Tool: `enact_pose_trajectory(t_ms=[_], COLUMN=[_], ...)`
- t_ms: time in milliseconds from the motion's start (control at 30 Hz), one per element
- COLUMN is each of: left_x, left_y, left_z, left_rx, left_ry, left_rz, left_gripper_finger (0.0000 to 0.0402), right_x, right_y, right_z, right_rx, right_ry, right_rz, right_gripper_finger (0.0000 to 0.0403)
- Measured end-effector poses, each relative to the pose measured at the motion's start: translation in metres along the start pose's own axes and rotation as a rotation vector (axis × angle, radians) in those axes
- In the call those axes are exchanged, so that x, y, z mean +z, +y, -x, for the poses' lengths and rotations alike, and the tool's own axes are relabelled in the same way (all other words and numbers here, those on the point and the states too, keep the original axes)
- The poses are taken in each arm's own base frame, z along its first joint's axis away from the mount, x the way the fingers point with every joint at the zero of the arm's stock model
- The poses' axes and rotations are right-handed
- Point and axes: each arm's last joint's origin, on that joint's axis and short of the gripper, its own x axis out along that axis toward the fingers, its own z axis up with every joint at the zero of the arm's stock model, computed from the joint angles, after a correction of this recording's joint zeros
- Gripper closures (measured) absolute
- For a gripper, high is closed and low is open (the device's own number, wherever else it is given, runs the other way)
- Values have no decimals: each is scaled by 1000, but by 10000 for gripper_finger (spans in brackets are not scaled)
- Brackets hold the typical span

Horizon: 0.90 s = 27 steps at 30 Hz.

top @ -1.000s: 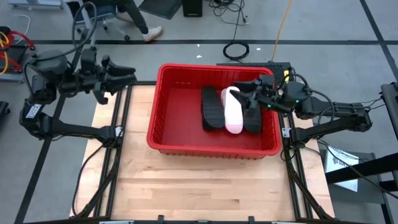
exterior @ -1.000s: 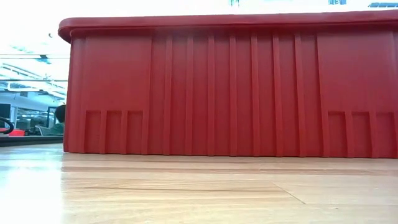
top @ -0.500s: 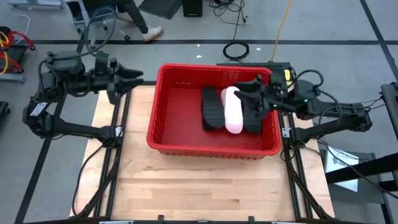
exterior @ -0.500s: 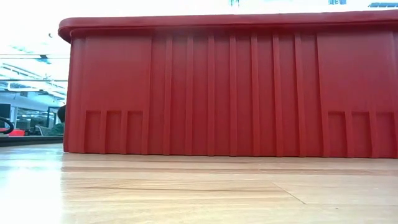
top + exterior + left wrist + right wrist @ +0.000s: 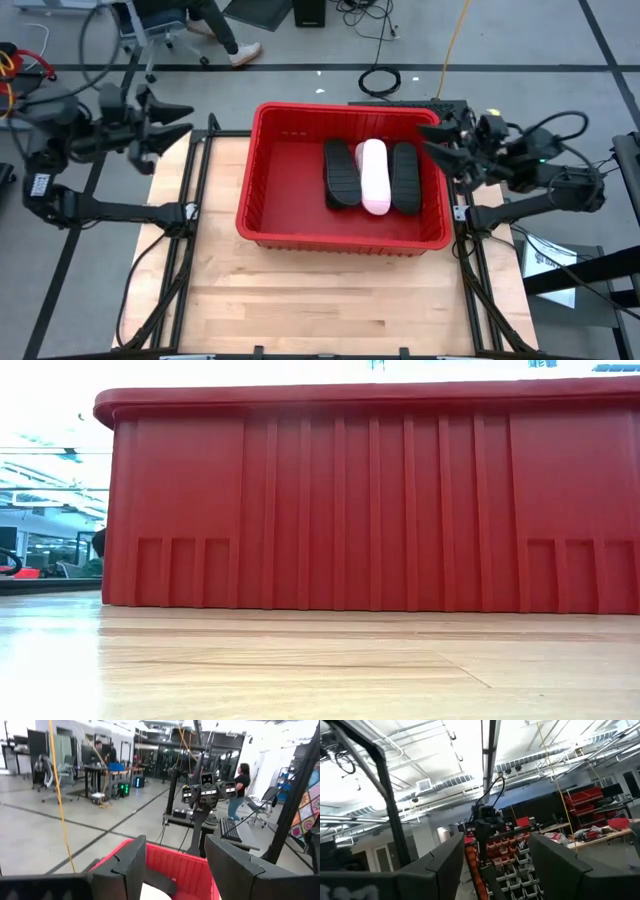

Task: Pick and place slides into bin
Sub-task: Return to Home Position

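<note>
Homing being carried out: left pincer [image 5: 180, 118], apart from bin [image 5: 330, 108], and right pincer [image 5: 437, 145], at its rim, being held open, empty; rim being best cleared, slides [image 5: 374, 175] being left undisturbed.

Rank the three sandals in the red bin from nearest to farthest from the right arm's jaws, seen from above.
The right arm holds its jaws open at the bin's right rim.
1. Right-hand black slide, beside the right wall.
2. Pink slide, in the middle of the three.
3. Left-hand black slide, toward the bin's centre.
</note>
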Motion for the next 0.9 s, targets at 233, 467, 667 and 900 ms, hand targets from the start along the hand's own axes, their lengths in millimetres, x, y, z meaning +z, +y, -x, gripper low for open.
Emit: enact_pose_trajectory(t_ms=[233, 467, 667, 900], left_x=[-10, -56, -96, -140], left_y=[0, 7, 10, 15], left_z=[14, 18, 30, 54], left_rx=[-31, -15, -100, -109], left_ry=[0, -29, -160, -295], left_rz=[-35, 59, 56, 58], left_gripper_finger=[204, 204, 204, 204], right_x=[17, 17, -14, -66], right_y=[5, 0, -15, -34], right_z=[26, 64, 105, 139], right_rx=[24, 50, 114, 205], right_ry=[-3, -73, -289, -506], right_rz=[9, 62, 31, 10], right_gripper_finger=[190, 190, 190, 190])
